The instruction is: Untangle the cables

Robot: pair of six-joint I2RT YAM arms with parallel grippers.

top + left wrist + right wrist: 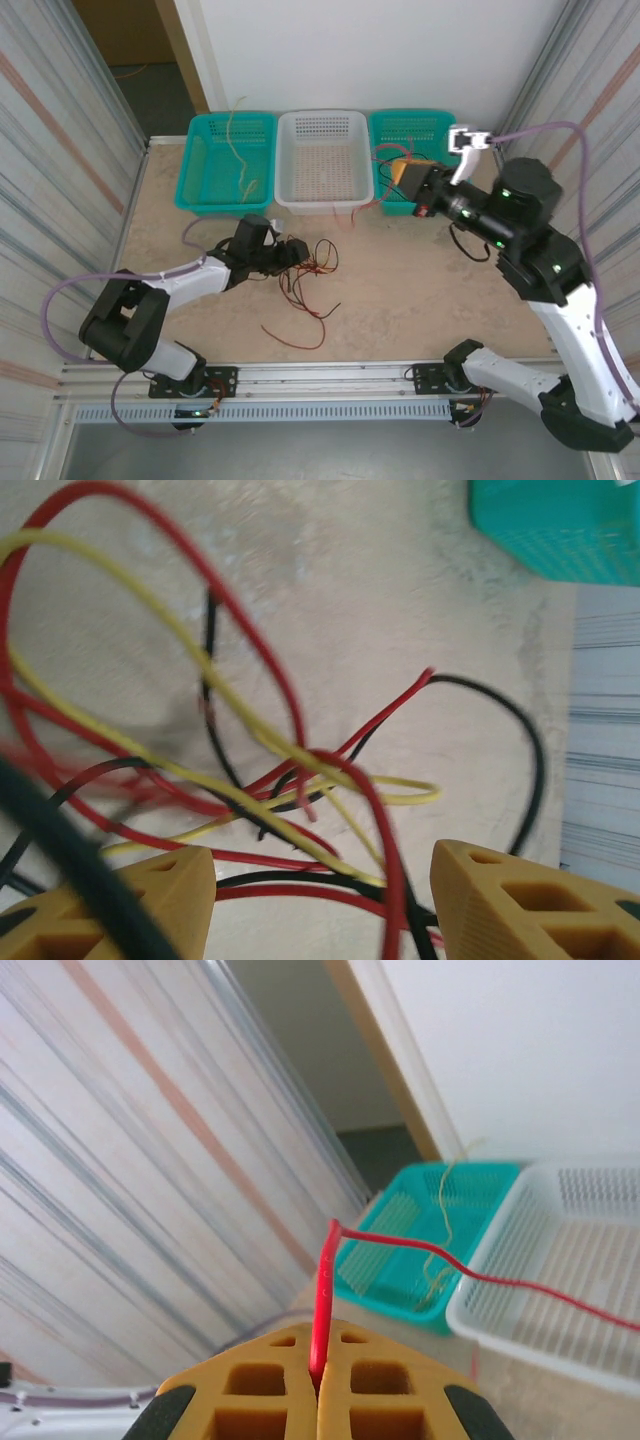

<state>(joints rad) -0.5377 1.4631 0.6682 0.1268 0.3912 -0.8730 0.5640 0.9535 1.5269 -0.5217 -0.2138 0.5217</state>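
Top view: the cables [308, 275] lie in a loose red and black tangle on the table [420, 290], in front of the white basket [322, 160]. The left gripper [293, 252] sits at the tangle's edge. The right gripper [405, 178] is over the right teal basket [412, 128].

Left wrist: the yellow fingers [140, 905] stand well apart. Red, yellow and black strands cross the gap, none clamped.

Right wrist: jaws pressed together on a red cable [322, 1280], which trails away over the white basket.

Pretty sure this is a robotics lab test cell: robot arms [575, 320] bolted to an aluminium rail [330, 375], corrugated panel walls [50, 150] boxing in the table [400, 300], plastic baskets [320, 203] lined up at the back.
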